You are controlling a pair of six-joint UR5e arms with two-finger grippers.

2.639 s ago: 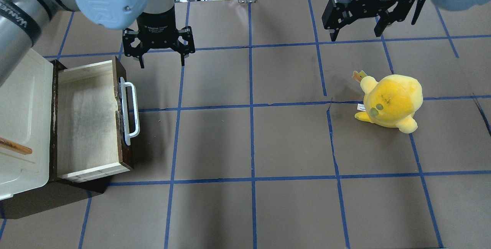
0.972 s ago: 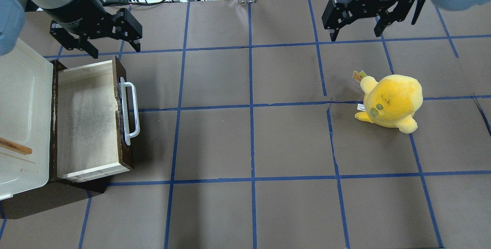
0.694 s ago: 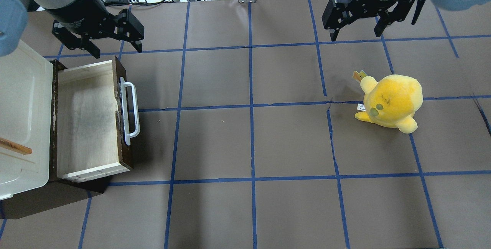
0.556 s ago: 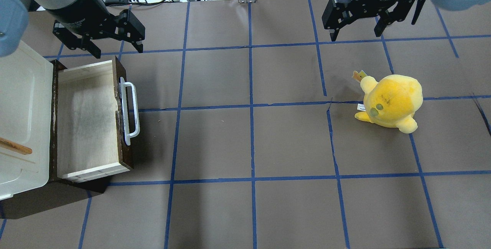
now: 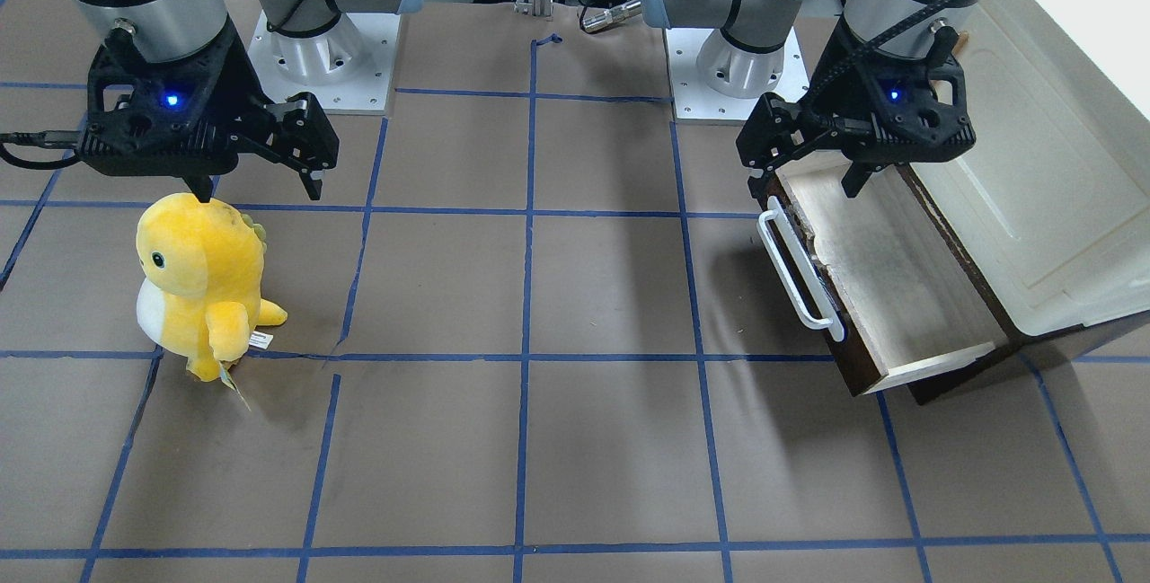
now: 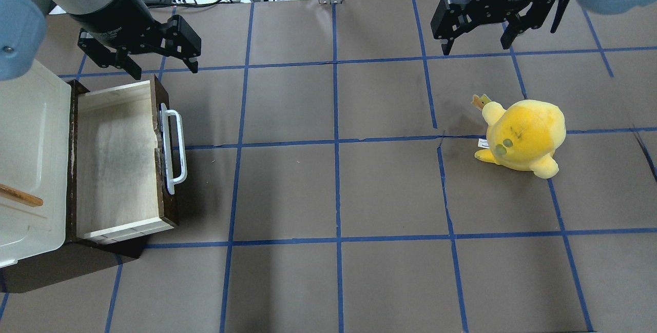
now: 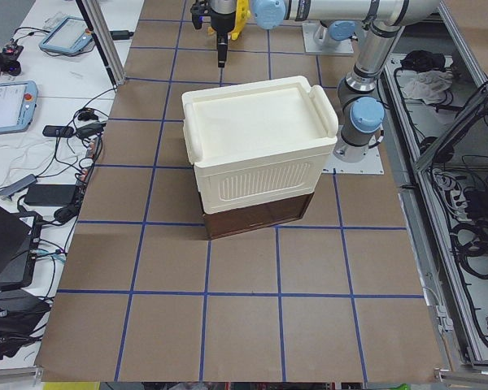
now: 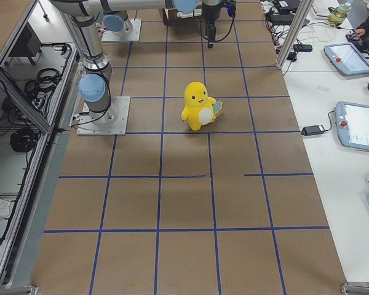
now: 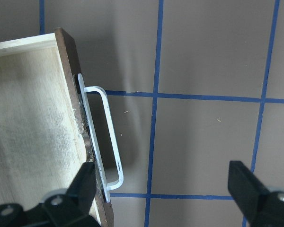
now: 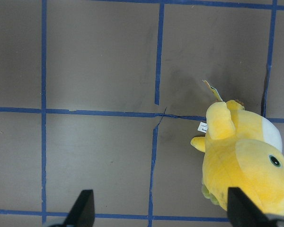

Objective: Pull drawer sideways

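Drawer (image 5: 898, 295) pulled out at the table's (image 5: 539, 439) end on the robot's left, with both grippers empty.

Front view: the drawer juts from under the white box (image 5: 1033, 206) with its handle (image 5: 798, 270) facing the middle of the table. The left gripper (image 5: 804, 181) hangs over the drawer's robot-side end, jaws spread and holding nothing. The right gripper (image 5: 256, 194), equally spread, hangs by the plush toy (image 5: 202, 278). Overhead view: the left gripper (image 6: 165, 70) sits just past one end of the drawer (image 6: 115, 163), clear of the handle (image 6: 177, 151). Left wrist view: the handle (image 9: 109, 142) lies close beside one finger (image 9: 85, 184), the other well apart. Being wooden, the drawer is likely stiff and fairly light, so it should slide rather than lift. The middle of the bar looks like the best hold, though its smooth surface might slip.
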